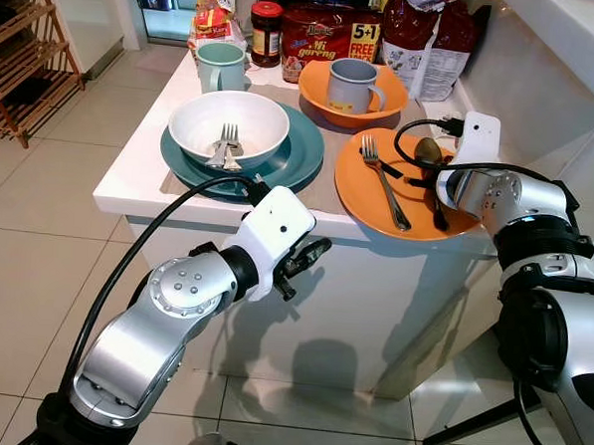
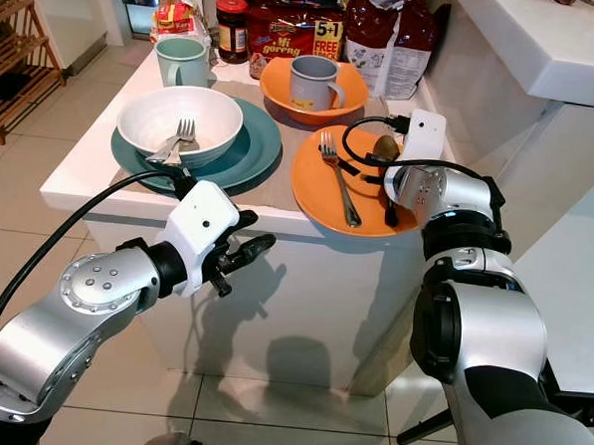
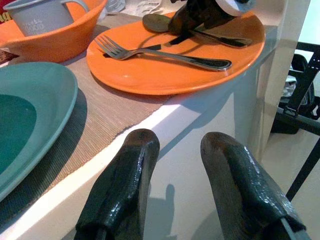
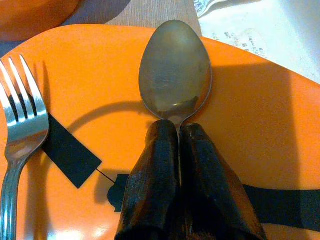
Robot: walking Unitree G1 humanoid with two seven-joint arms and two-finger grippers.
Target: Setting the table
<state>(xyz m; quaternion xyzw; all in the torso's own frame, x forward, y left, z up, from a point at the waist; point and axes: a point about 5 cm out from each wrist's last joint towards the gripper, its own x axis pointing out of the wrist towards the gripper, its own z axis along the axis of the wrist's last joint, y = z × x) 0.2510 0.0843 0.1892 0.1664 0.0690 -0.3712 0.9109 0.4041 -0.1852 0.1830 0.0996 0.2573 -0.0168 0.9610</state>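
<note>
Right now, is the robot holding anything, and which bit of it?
Yes. The right gripper pinches the spoon at its neck, just below the bowl. The left gripper is open, holding nothing.
</note>
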